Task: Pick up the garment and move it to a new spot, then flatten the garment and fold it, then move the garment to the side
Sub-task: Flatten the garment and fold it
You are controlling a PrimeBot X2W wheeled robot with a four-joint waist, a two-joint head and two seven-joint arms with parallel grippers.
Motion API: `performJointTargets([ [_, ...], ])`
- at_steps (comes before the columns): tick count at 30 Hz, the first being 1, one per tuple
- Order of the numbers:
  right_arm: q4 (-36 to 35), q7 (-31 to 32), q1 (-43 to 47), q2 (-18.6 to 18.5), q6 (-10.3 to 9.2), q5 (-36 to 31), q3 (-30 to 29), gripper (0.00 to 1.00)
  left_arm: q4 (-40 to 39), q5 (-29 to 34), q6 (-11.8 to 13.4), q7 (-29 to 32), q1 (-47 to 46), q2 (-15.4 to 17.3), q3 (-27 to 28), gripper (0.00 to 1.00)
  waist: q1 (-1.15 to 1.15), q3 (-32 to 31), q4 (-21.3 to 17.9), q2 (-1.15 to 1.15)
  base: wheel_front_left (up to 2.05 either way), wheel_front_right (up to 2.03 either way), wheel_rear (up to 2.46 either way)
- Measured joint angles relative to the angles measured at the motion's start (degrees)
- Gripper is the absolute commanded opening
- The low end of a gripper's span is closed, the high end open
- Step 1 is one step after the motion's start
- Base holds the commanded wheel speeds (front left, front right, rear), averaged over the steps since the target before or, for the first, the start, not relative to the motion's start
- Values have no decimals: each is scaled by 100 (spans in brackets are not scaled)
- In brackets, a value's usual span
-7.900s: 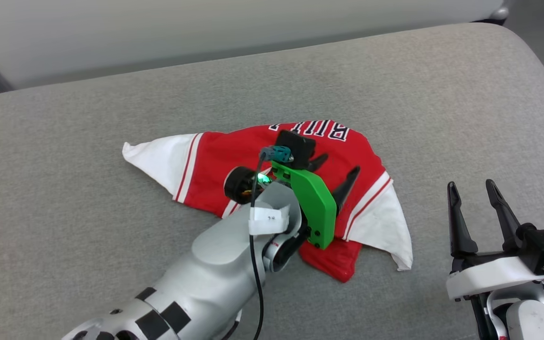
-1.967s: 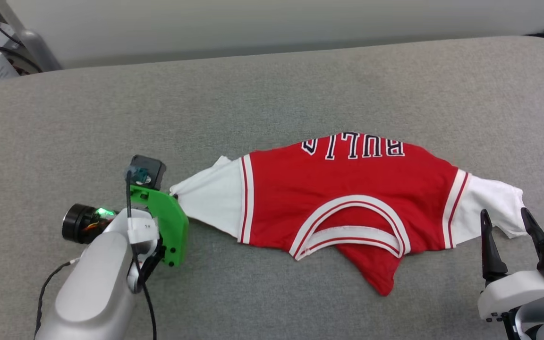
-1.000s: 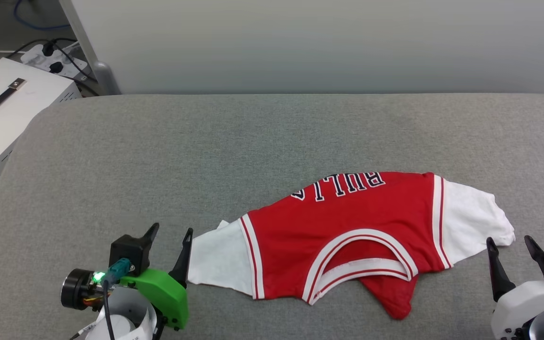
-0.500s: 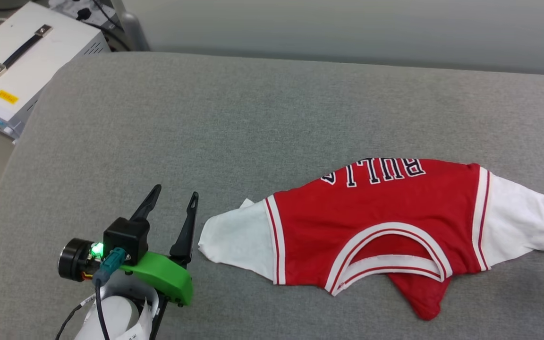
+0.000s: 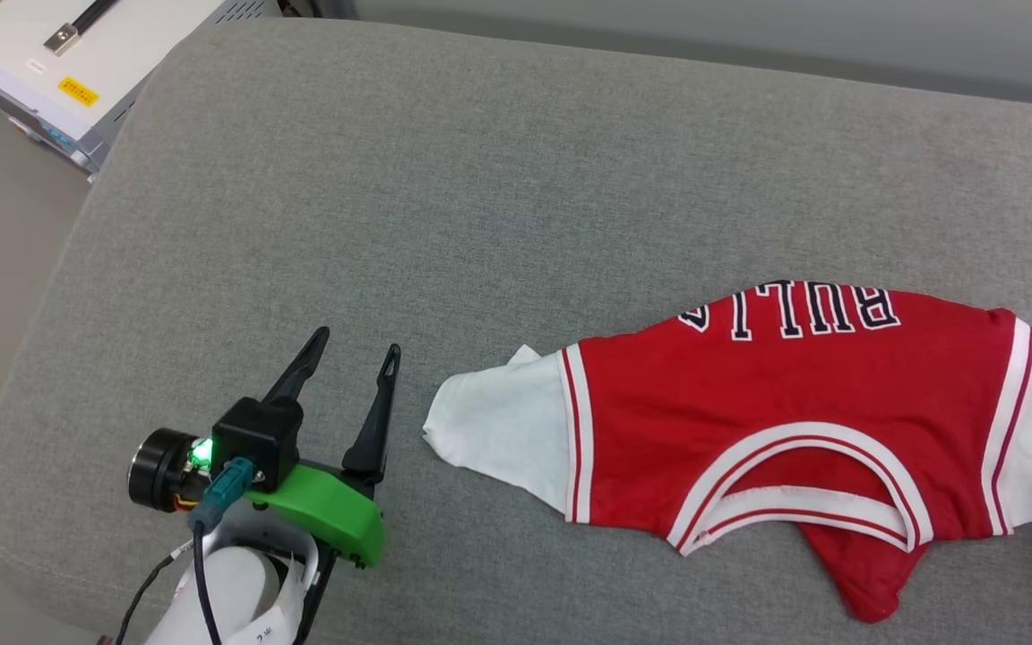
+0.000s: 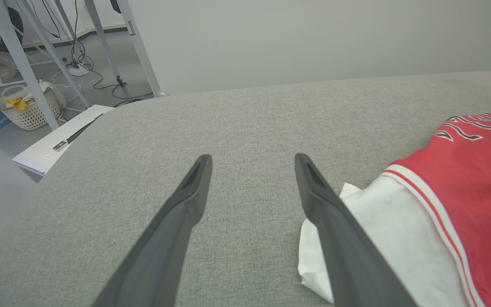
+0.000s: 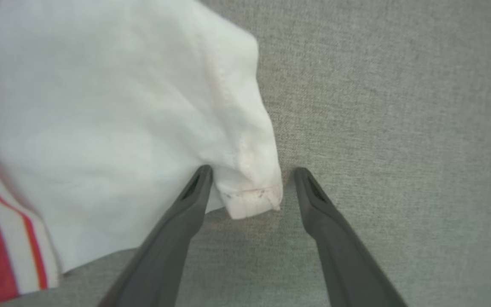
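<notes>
The garment (image 5: 776, 394), a red jersey T-shirt with white sleeves and upside-down "BULLS" lettering, lies spread on the grey cushioned surface (image 5: 444, 197), its lower part bunched under the neckline. My left gripper (image 5: 356, 349) stands open just left of the white sleeve (image 5: 503, 434), not touching it. In the left wrist view the left gripper (image 6: 252, 160) has bare cushion between its fingers and the sleeve (image 6: 382, 230) lies beside the right finger. In the right wrist view my right gripper (image 7: 252, 172) is open, with the cuff of the other white sleeve (image 7: 249, 196) lying between the fingertips, ungripped.
A white box (image 5: 77, 63) with a black handle and a yellow label stands off the cushion's far left corner. The cushion's rounded left edge (image 5: 23, 358) drops to the floor. Table legs, cables and a basket (image 6: 28, 111) stand on the floor beyond.
The head camera has turned left, so the right gripper has left that view. The left gripper has let go of the sleeve, opened and drawn a little away from it. The garment lies still.
</notes>
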Motion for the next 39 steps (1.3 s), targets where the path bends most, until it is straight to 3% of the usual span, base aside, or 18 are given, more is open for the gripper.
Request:
performJointTargets([
  [6,269,-104,-65,-45,-3,-19,77,100,3,-10,-1,15,-7,0,-30,100,0,105,65,0,0,0,0],
  [7,297,-103,-65,-52,-3,-14,93,45,5,-12,-1,30,-8,1,-38,100,0,102,64,0,0,0,0],
  [8,323,-102,-63,-57,-4,-10,114,0,9,-19,-1,34,-8,1,-51,100,0,95,62,0,0,0,0],
  [14,348,-196,-34,26,-1,92,103,0,19,-47,-3,174,-5,25,-110,100,0,-12,-8,0,0,0,0],
  [19,-69,-199,292,124,-1,208,-102,0,24,-225,-85,563,22,101,-196,100,0,-182,-136,0,0,0,0],
  [21,-757,-91,681,309,-1,414,-121,0,35,-352,-145,1155,57,201,-288,100,0,-298,-317,0,0,0,0],
  [28,-1861,248,942,503,-1,432,-3,0,60,-578,-144,2861,97,423,-546,100,0,-391,-739,0,0,0,0],
  [34,-2318,413,965,670,-1,335,78,0,88,-545,96,3524,-51,502,-563,100,0,-316,-1063,0,0,0,0],
  [39,-2406,428,966,754,-1,282,138,0,318,-467,207,3680,-237,526,-583,100,0,-130,-1211,0,0,0,0],
])
